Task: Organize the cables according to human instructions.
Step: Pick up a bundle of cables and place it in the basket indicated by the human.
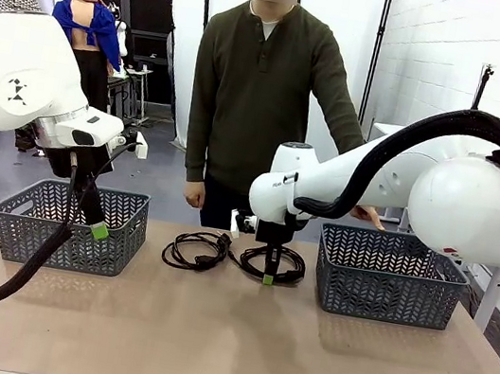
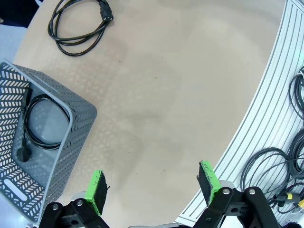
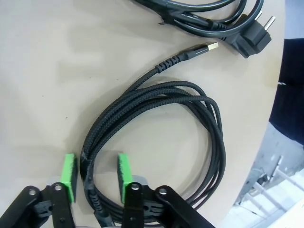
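- My right gripper (image 3: 96, 175) is down at the middle of the table, fingers apart and astride a strand of the braided cable (image 3: 190, 92), not pinching it.
- A second cable (image 1: 196, 250) lies just left of that coil.
- My left gripper (image 2: 152, 186) hangs wide open by the left basket (image 2: 71, 109), which holds a coiled cable (image 2: 21, 154).

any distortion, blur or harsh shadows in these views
Front view: sharp and evenly lit, with a soft shadow in front of the right basket. Left wrist view: the ribbed white strip curves, probably wide-angle bowing. Right wrist view: crisp, the braided cable shows its weave clearly, and there is no glare.
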Robot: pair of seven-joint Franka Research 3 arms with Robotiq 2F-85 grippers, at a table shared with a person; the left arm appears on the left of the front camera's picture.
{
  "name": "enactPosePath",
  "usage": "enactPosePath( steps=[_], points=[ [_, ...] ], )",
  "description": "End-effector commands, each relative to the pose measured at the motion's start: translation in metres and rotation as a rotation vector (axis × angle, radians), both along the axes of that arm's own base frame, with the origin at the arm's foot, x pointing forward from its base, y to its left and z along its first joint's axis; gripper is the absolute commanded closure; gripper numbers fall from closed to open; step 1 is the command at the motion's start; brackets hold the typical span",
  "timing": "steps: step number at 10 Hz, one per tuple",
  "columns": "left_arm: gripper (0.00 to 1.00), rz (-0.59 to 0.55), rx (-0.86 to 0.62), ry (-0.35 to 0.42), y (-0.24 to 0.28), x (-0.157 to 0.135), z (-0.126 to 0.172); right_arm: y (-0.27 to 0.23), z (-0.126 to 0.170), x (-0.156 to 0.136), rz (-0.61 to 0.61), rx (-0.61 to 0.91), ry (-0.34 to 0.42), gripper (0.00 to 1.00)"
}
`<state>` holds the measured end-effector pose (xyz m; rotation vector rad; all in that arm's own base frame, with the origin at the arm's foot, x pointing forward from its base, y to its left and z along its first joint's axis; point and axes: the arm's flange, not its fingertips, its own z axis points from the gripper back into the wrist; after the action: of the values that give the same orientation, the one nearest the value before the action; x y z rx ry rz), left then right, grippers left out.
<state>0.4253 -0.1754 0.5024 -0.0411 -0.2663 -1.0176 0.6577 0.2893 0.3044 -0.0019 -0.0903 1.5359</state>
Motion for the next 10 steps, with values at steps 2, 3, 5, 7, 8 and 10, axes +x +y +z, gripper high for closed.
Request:
enactPosePath(
  steps=[2,3,5,7,8,10],
  points=[
    [0.0,0.001,0.001,0.003,0.0,0.0,0.002,0.004,-0.005,0.009,-0.035,-0.014,0.011,1.0],
    [0.0,0.001,0.001,0.003,0.0,0.0,0.002,0.003,-0.005,0.009,-0.041,-0.009,0.018,1.0],
    [0.0,0.001,0.001,0.003,0.0,0.0,0.002,0.002,-0.005,0.01,-0.055,0.006,0.031,1.0],
    [0.0,0.001,0.001,0.003,0.0,0.0,0.002,-0.001,0.003,0.012,-0.074,0.02,0.02,1.0],
    [0.0,0.001,0.001,0.003,0.0,0.0,0.002,-0.004,0.014,0.012,-0.098,0.031,-0.017,1.0],
    [0.0,0.001,0.001,0.003,0.0,0.0,0.002,-0.008,0.05,0.012,-0.113,0.03,-0.048,1.0]
  ],
)
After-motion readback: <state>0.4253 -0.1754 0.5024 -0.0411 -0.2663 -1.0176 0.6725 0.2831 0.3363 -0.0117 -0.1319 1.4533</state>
